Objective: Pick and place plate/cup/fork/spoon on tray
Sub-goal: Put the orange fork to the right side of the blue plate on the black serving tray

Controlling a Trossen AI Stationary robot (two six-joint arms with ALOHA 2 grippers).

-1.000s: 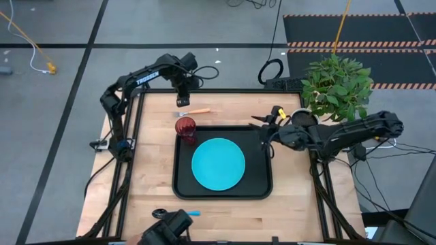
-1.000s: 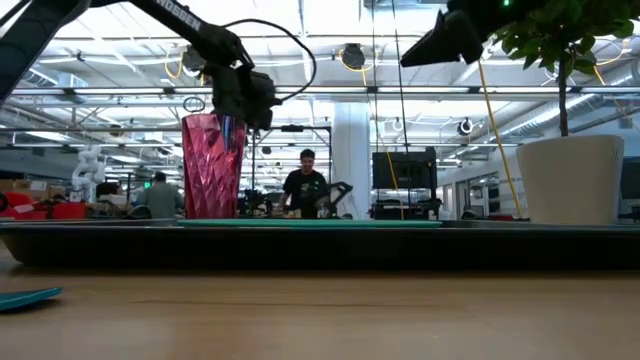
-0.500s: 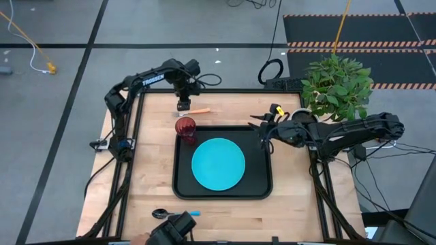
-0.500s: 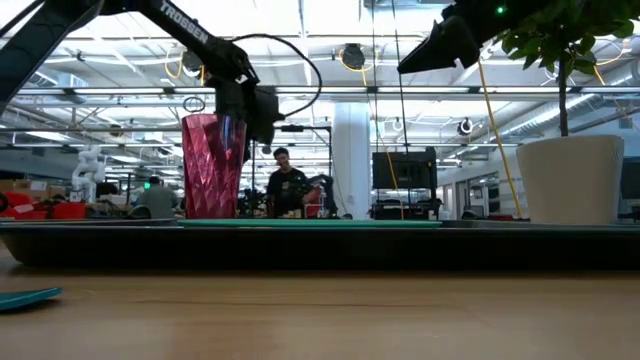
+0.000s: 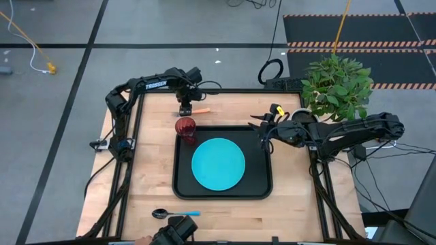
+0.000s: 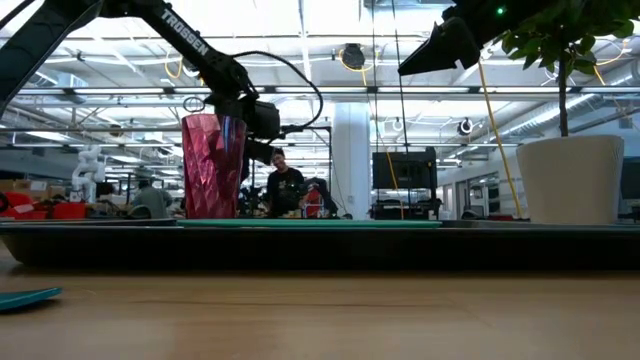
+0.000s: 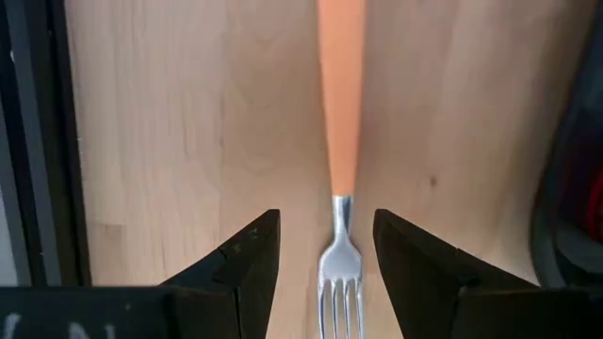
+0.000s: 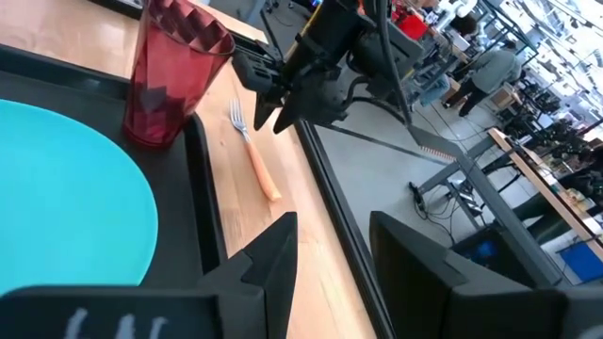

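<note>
Since the earlier frames, the left gripper [image 5: 184, 109] has been lowered almost straight down over the fork [image 5: 195, 111], and its wrist has been turned; the right arm has barely shifted.

Two of the four items are judged done. The plate [image 5: 218, 163] lies at the middle of the tray [image 5: 267, 184], and the cup [image 5: 184, 127] stands upright in the tray's far left corner. The fork is left on the bare wood between the tray's far rim and the table's far edge, and the spoon [image 5: 175, 214] lies near the table's front edge, well apart from the tray. Both are still to be placed.

The left arm is reached across the far left part of the table, with its wrist bent downward over the fork. In the left wrist view the fingers are seen spread apart, one on each side of the fork's neck and tines, with nothing clamped yet; whether they touch the wood cannot be told.

The right gripper [image 5: 262, 128] is held above the tray's far right corner, its fingers apart and empty, the arm stretched in from the table's right edge.
</note>
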